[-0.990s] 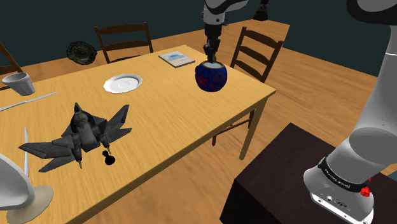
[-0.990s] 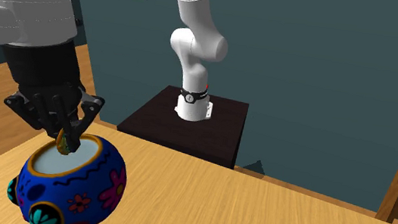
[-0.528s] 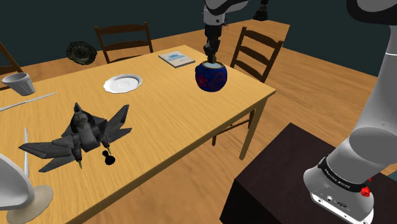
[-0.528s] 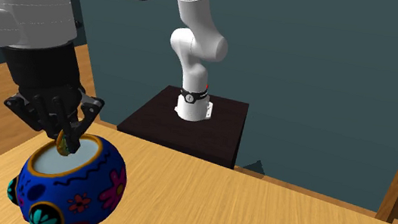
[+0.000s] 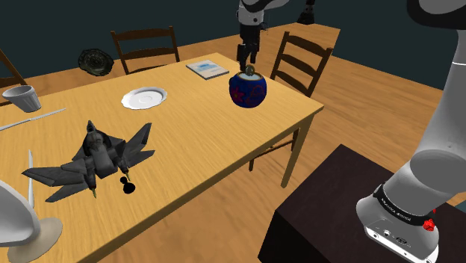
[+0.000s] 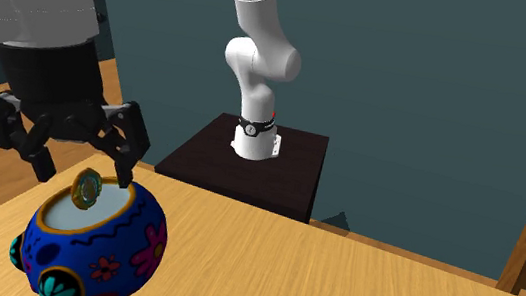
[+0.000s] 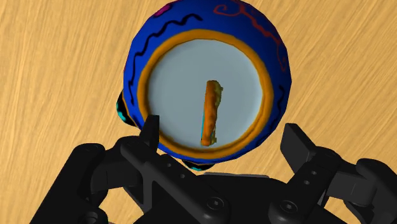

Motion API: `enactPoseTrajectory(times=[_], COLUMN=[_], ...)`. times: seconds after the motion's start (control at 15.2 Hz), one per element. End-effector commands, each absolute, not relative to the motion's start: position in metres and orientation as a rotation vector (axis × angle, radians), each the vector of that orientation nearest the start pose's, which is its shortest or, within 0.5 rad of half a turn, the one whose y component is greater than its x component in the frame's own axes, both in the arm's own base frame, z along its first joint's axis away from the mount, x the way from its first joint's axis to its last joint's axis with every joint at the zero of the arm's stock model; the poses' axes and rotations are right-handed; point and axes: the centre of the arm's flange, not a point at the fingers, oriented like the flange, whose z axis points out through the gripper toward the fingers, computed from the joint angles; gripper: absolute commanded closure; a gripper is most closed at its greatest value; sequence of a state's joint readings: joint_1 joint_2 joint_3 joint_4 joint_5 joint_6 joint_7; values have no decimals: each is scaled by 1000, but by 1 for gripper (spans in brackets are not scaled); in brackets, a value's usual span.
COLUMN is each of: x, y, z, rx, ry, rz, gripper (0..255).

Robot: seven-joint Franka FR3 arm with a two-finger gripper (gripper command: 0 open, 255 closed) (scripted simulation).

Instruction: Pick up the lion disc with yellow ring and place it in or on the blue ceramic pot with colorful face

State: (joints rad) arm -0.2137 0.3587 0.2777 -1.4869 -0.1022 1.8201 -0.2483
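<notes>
Fingers [image 6: 126, 148] stand wide apart and hold nothing, hovering just above the mouth of the blue pot [image 6: 105, 246], which sits on the wooden surface [image 5: 194, 142]. The lion disc [image 6: 86, 189] stands on edge inside the pot's orange rim, below and between the fingers, touched by neither (whether it rests on the pale interior or hangs clear cannot be told). By its look the disc is thin, stiff and light, and its ring edge may be slick. Any regrasp is best made across the two flat faces near the upper edge. The round pot may rock if pushed.
</notes>
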Motion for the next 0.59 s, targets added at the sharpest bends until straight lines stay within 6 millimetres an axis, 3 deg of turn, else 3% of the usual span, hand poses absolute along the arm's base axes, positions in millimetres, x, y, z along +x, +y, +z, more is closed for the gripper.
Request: enactPoseTrajectory(times=[0.0, 0.07, 0.53], x=[663, 663, 663], y=[8, 8, 8], z=[499, 509, 509], rx=[-3102, -3102, -3102], ry=[-504, -504, -504], rz=[19, 19, 19], gripper=[0, 0, 0])
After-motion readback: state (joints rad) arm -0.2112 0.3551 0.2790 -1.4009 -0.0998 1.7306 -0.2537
